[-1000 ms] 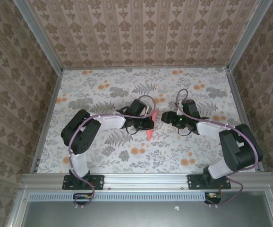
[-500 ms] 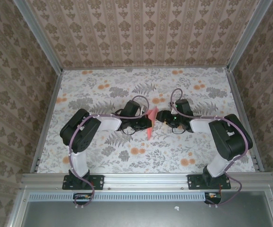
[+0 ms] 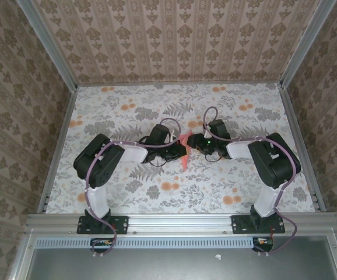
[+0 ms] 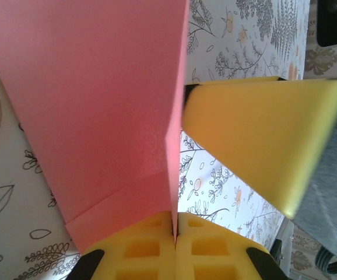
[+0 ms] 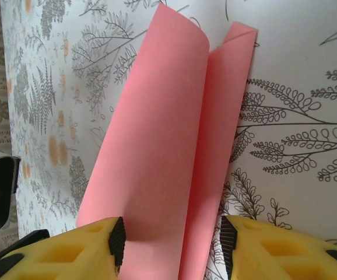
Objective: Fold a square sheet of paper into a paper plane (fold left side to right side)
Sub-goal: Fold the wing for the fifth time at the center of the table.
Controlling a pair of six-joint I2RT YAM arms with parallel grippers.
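The salmon-pink paper [image 3: 184, 149] is folded into a long narrow shape and stands on edge mid-table between both grippers. My left gripper [image 4: 174, 230] is shut on its lower edge, the yellow pads [image 4: 139, 251] pressed together with the paper [image 4: 98, 105] rising out of them. In the top view the left gripper [image 3: 176, 151] sits just left of the paper. My right gripper [image 5: 171, 248] is open and straddles the folded paper [image 5: 157, 146]; its left fingertip [image 5: 115, 242] touches the curved flap, while the right one stands just clear. From above, the right gripper [image 3: 193, 143] meets the paper from the right.
The tabletop [image 3: 127, 116] carries a grey leaf and orange flower print. Patterned walls [image 3: 180, 35] close in the back and both sides, with a metal rail [image 3: 180, 221] along the near edge. One yellow finger [image 4: 256, 134] of the right gripper looms close in the left wrist view.
The right arm has swung left, bringing its open gripper from a gap away right up around the paper. The left gripper has kept hold of the paper and shifted slightly left.
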